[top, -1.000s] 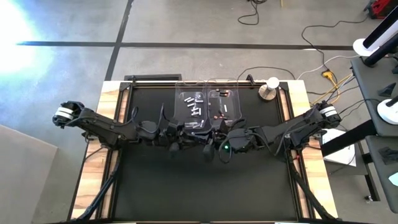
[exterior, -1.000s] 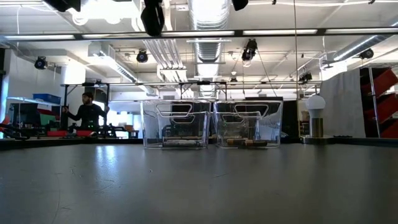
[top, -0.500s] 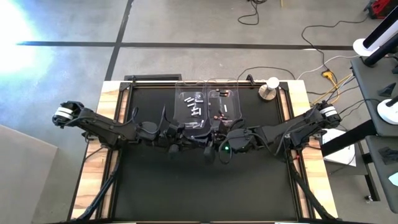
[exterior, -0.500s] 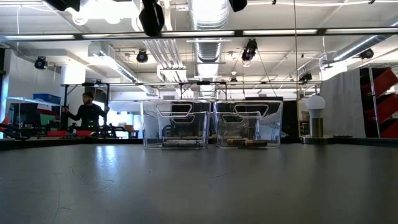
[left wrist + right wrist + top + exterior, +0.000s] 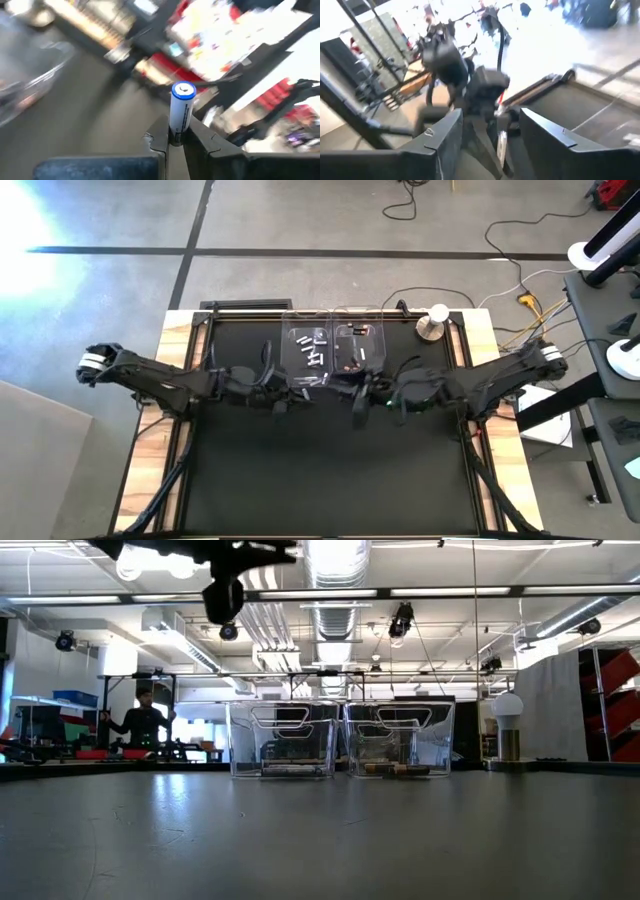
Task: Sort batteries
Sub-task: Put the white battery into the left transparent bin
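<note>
In the left wrist view a silvery-white battery (image 5: 180, 107) with a blue ring at its free end stands between the fingers of my left gripper (image 5: 175, 133), which is shut on it. From above, my left gripper (image 5: 296, 394) hangs over the table's middle, just near of two clear bins. My right gripper (image 5: 352, 392) is close beside it on the right. Its fingers (image 5: 451, 131) are open with nothing between them. Its wrist view looks at the left gripper. Silvery batteries (image 5: 314, 355) lie in the left bin (image 5: 309, 330) and dark reddish ones (image 5: 355, 362) in the right bin (image 5: 366, 330). My left gripper pinches the battery's lower end (image 5: 176, 131) between its two fingertips. The battery sticks out past the fingertips, in line with the fingers. It is lifted clear of the table.
A round silver-and-white knob object (image 5: 434, 322) stands at the table's far right corner. The black mat (image 5: 320, 470) stretches toward the near edge. A person (image 5: 140, 725) stands in the room far behind the table.
The two arms have drawn apart over the table's middle. My left arm has pulled back a little toward the table's left edge, my right arm toward the right edge. In the low view a dark gripper at the top has come lower and shifted left.
</note>
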Controlling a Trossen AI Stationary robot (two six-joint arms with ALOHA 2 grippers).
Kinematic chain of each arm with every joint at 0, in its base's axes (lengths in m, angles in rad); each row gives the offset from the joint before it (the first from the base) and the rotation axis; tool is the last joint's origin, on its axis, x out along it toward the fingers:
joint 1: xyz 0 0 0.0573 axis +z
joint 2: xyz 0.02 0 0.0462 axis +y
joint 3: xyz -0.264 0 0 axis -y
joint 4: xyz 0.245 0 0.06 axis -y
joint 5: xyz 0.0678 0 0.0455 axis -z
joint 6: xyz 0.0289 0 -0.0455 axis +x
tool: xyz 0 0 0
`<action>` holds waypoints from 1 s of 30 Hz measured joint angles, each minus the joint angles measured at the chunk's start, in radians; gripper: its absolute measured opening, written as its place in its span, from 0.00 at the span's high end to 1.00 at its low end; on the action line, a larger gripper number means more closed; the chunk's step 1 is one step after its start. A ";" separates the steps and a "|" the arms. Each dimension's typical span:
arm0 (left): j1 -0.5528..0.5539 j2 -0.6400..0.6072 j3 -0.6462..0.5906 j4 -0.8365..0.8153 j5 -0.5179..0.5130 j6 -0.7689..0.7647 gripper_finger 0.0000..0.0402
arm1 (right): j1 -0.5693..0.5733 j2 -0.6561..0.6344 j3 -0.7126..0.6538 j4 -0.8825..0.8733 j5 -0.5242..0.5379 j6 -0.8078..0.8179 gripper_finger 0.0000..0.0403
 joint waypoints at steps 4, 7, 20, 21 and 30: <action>0.079 -0.009 0.084 -0.302 0.060 -0.015 0.96 | 0.000 -0.079 0.000 -0.041 0.038 -0.049 0.51; 0.152 0.030 0.201 -0.563 0.092 0.042 0.96 | 0.000 -0.124 0.001 -0.097 0.037 -0.049 0.51; 0.501 0.457 0.705 -1.239 0.192 0.388 0.96 | 0.000 -0.225 0.001 -0.614 0.177 0.145 0.55; 0.523 0.494 0.729 -1.249 0.237 0.407 0.96 | 0.000 -0.230 0.001 -0.637 0.183 0.163 0.54; 0.616 0.747 0.870 -1.321 0.374 0.442 0.96 | 0.000 -0.243 0.001 -0.790 0.183 0.214 0.55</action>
